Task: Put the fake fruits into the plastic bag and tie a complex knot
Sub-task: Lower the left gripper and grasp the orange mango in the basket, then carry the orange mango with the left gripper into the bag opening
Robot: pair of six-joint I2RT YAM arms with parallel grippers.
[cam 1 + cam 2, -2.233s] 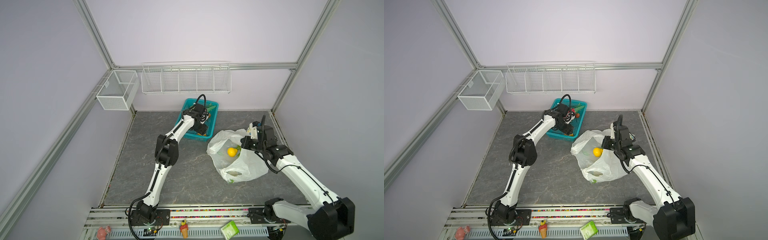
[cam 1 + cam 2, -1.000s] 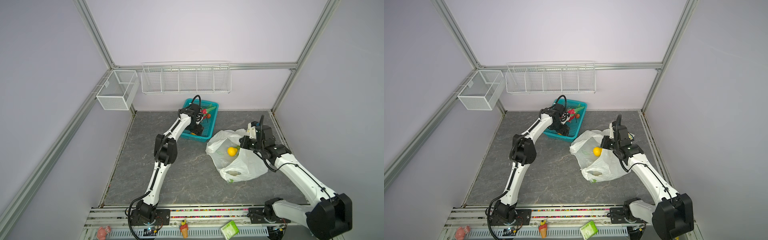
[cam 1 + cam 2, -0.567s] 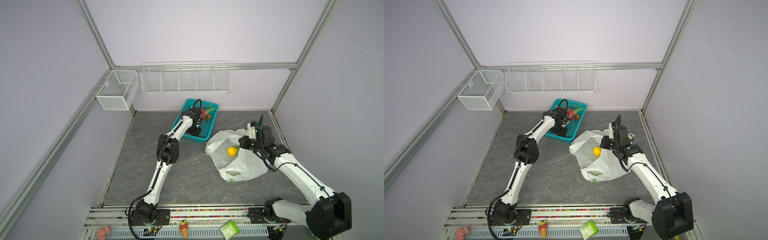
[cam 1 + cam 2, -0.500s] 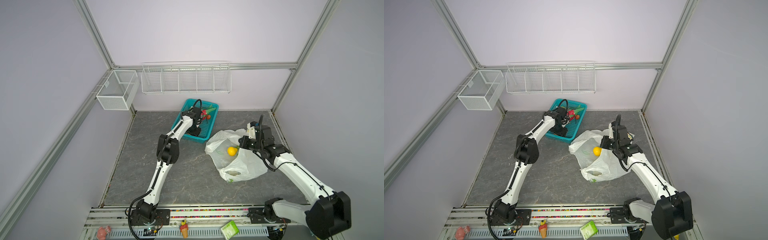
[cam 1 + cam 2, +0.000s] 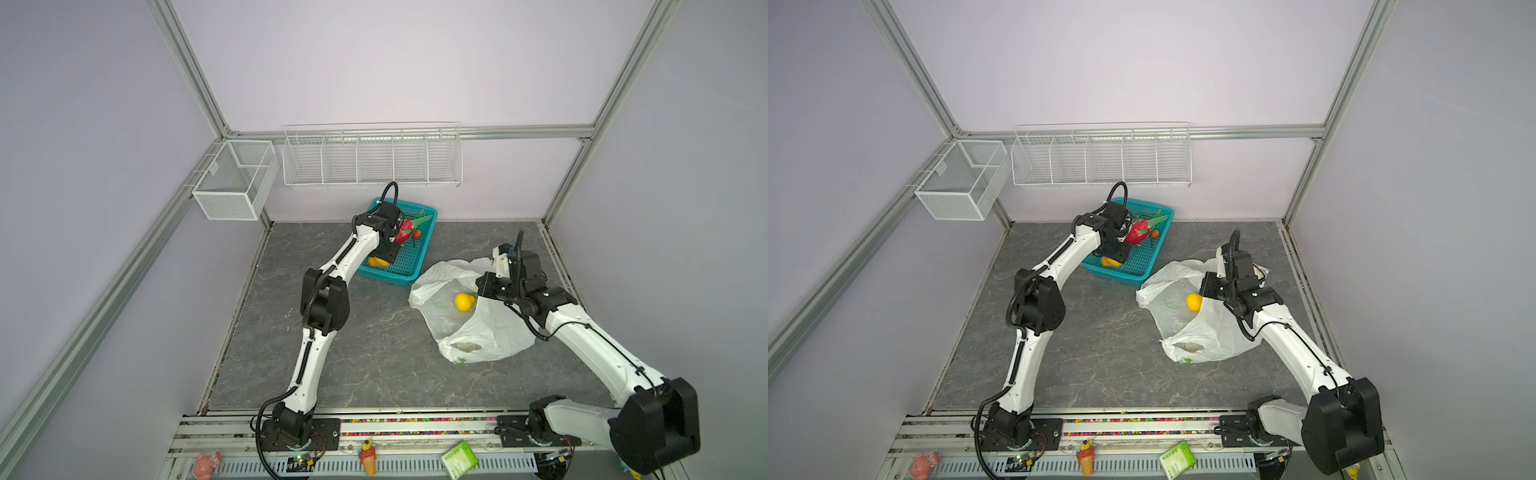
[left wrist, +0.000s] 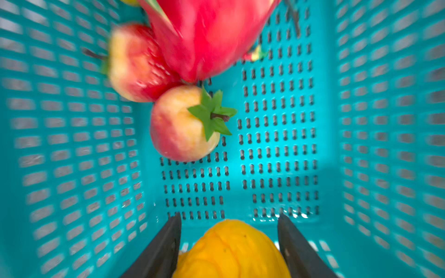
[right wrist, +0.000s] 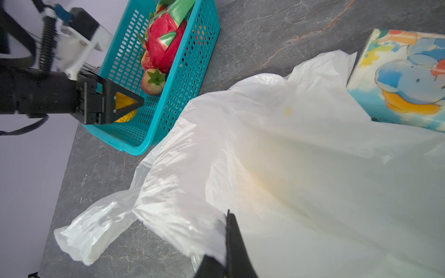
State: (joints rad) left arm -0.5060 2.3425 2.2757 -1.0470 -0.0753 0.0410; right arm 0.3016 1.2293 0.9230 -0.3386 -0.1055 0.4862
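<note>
top: my left gripper [image 5: 383,252] has moved along the basket [image 5: 415,275] to the orange-yellow fruit [image 5: 377,262]; lemon [image 5: 463,301] sits in bag [image 5: 490,332] | left wrist: jaws narrowed, now pinching that fruit, ready to lift | right wrist: right gripper [image 7: 227,216] pinches bag rim

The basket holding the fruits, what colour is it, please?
The basket is teal, clearest in the right wrist view.

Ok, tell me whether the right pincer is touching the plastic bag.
Touching. The right wrist view shows the right pincer shut on a fold of the plastic bag, with the white film pinched between its fingers.
</note>
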